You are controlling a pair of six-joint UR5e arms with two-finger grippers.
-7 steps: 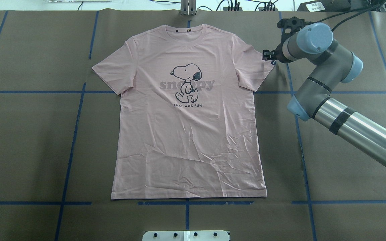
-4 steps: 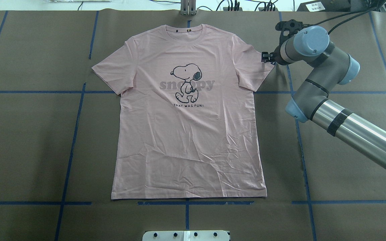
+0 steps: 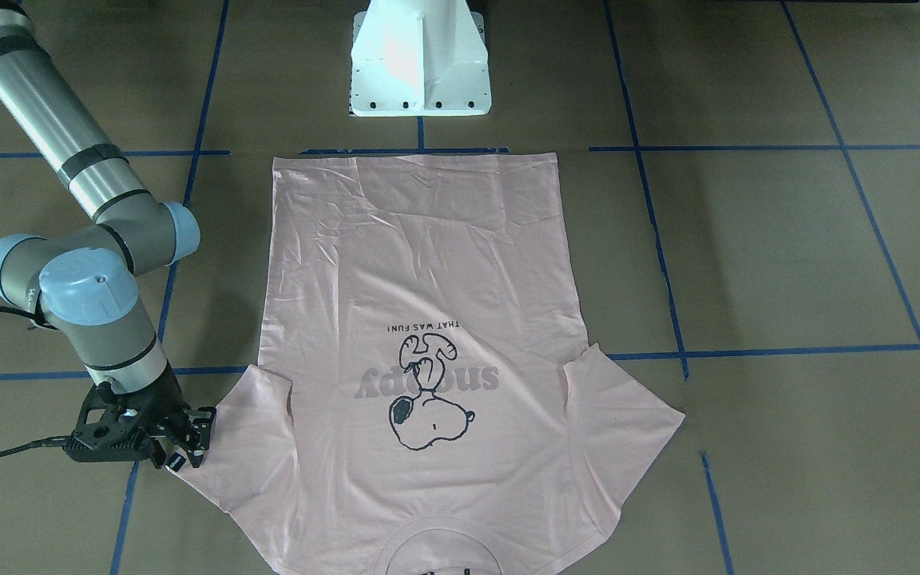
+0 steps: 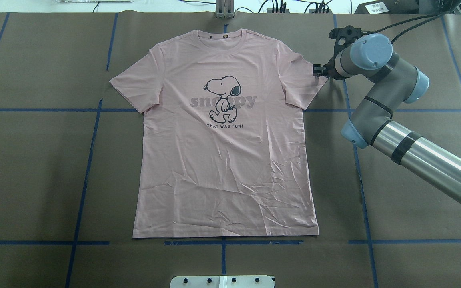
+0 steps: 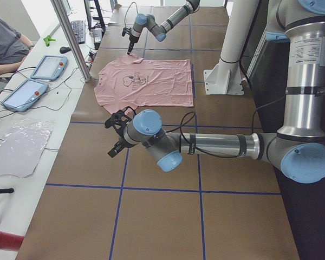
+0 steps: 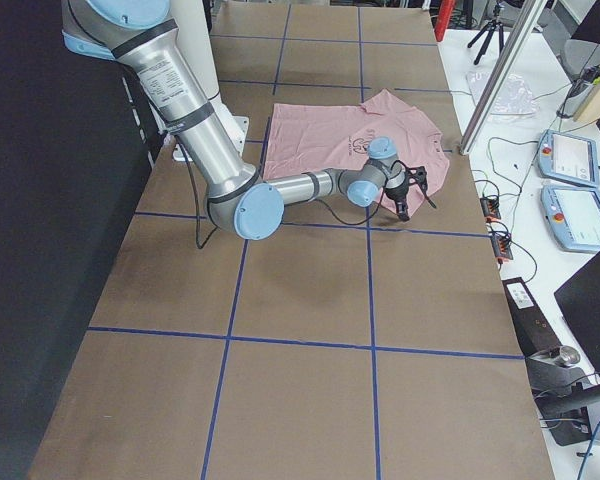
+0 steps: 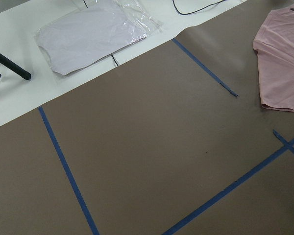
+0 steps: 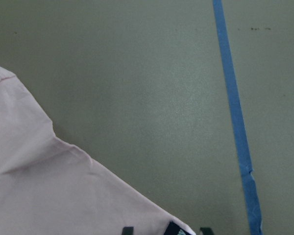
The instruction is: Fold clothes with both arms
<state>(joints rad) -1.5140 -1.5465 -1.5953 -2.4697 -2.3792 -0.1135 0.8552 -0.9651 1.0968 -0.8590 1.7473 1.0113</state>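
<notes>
Since a second ago, the right arm (image 4: 414,152) has tipped its bent wrist a tiny bit toward the robot, while the right gripper (image 4: 317,70) stays at the tip of the sleeve (image 4: 302,84), and the shirt has not moved at all. The pink T-shirt (image 4: 222,160) lies flat in the middle of the brown table (image 4: 34,160) with its picture side up. The cartoon dog (image 4: 222,98) shows on the chest. The neck hole is on the far side from the robot, and the bottom edge is close to the white base (image 3: 420,64). Both sleeves are spread out to the sides. The right gripper sits low at the outer corner of the sleeve on the robot's right, beside the small black tag (image 3: 175,461). In the right wrist view its fingers (image 8: 127,230) stand apart, with the sleeve corner and tag between them, so they are not pinching the cloth. The left arm (image 5: 216,145) reaches out high over a bare part of the table, well apart from the shirt. The left gripper (image 5: 114,150) points down at the brown paper, and whether its fingers are apart or together cannot be told. Blue tape lines (image 4: 86,160) cross the table. A clear plastic bag (image 7: 93,34) lies on the white table beside it.
</notes>
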